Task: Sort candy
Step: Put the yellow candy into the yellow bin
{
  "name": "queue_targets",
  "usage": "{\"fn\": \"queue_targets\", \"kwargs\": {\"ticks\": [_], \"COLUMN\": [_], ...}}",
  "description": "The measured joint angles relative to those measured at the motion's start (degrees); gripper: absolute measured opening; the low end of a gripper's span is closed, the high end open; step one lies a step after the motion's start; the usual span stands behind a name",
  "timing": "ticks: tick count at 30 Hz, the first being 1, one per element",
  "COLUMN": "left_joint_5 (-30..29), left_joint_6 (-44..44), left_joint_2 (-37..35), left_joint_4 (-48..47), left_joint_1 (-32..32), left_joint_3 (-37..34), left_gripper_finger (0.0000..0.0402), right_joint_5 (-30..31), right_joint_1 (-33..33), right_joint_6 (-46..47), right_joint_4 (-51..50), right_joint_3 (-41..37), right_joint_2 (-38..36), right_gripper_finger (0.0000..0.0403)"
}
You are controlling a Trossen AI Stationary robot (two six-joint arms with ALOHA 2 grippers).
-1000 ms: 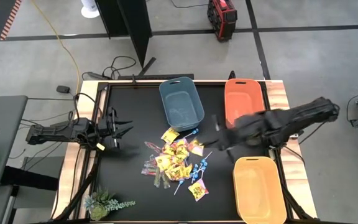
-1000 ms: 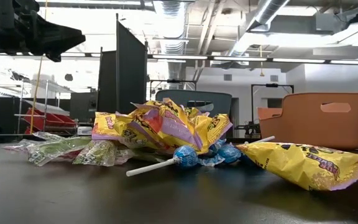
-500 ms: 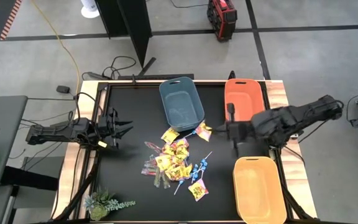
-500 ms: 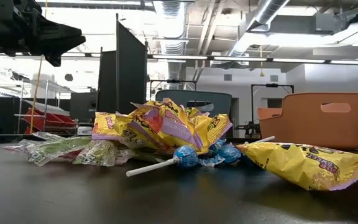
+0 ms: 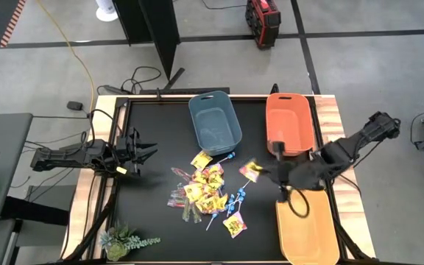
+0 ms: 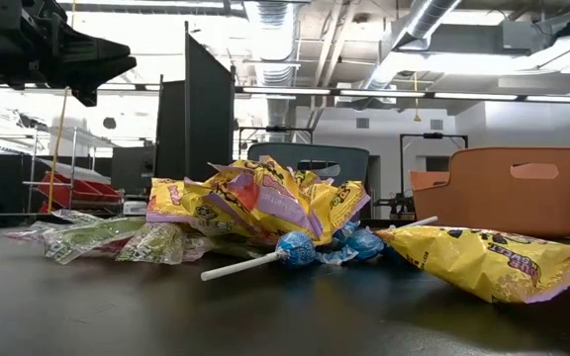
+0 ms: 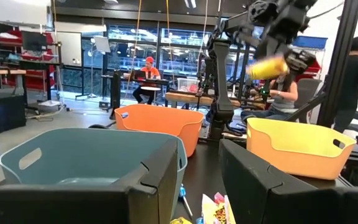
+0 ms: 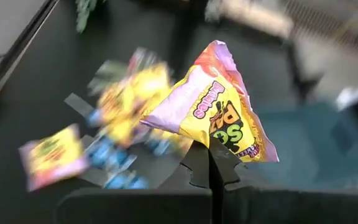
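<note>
— Over the table's right half, what was the right gripper (image 5: 258,171) doing?

— It was pinched tight on a yellow packet (image 5: 251,171) with red print, lifted clear of the table. The wrist camera showed the packet (image 8: 219,112) standing up between the closed fingers.

— Where was that against the bins?

— At about seven o'clock from the orange bin (image 5: 289,122) and eleven o'clock from the yellow bin (image 5: 306,224), near both but over neither. The blue-grey bin (image 5: 214,121) sat at eleven o'clock from the packet.

— And the rest of the candy?

— The candy pile (image 5: 206,191) lay mid-table, at about six o'clock from the blue-grey bin: yellow packets, blue lollipops, some clear-wrapped sticks. One more packet (image 5: 234,225) lay apart at five o'clock from the pile. From table height, a lollipop (image 6: 295,249) lay in front of the heap.

— The left gripper (image 5: 149,153)?

— It hung at the table's nine o'clock edge, well away from the pile, fingers parted and holding nothing.
</note>
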Motion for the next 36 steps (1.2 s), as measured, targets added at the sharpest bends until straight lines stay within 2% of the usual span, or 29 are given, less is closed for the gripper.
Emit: {"fn": "queue_targets", "kwargs": {"ticks": [4, 7, 15, 21, 24, 29, 33, 36], "left_joint_5": [0.0, 0.0, -0.1, -0.3, -0.3, -0.3, -0.3, -0.3], "left_joint_6": [0.7, 0.9, 0.8, 0.3, -0.4, -2.1, -3.2, -5.0], "left_joint_2": [0.0, 0.0, 0.0, 0.0, 0.0, 0.0, 0.0, 0.0], "left_joint_4": [0.0, 0.0, 0.0, -0.1, -0.1, -0.1, -0.1, -0.1], "left_joint_1": [0.0, 0.0, 0.0, 0.0, 0.0, 0.0, 0.0, 0.0], "left_joint_3": [0.0, 0.0, 0.0, 0.0, 0.0, 0.0, 0.0, 0.0], "left_gripper_finger": [0.0116, 0.0116, 0.0116, 0.0116, 0.0116, 0.0116, 0.0116, 0.0116], "right_joint_5": [-3.7, -9.3, -18.4, -21.5, -24.7, -27.3, -27.1, -24.2], "right_joint_1": [5.6, 9.7, 20.9, 26.5, 27.1, 26.2, 23.4, 19.3], "right_joint_6": [18.8, 30.7, 61.9, 81.5, 86.3, 88.6, 84.6, 77.2], "right_joint_4": [-9.1, -12.3, -20.7, -28.3, -30.4, -30.2, -29.0, -23.1], "right_joint_3": [0.0, 0.0, 0.0, -0.1, -0.1, -0.1, -0.1, -0.1], "right_joint_2": [0.2, 1.0, 3.7, 7.7, 10.0, 12.2, 13.3, 13.8], "right_gripper_finger": [0.0, 0.0, 0.0, 0.002, 0.0063, 0.0172, 0.0254, 0.0282]}}
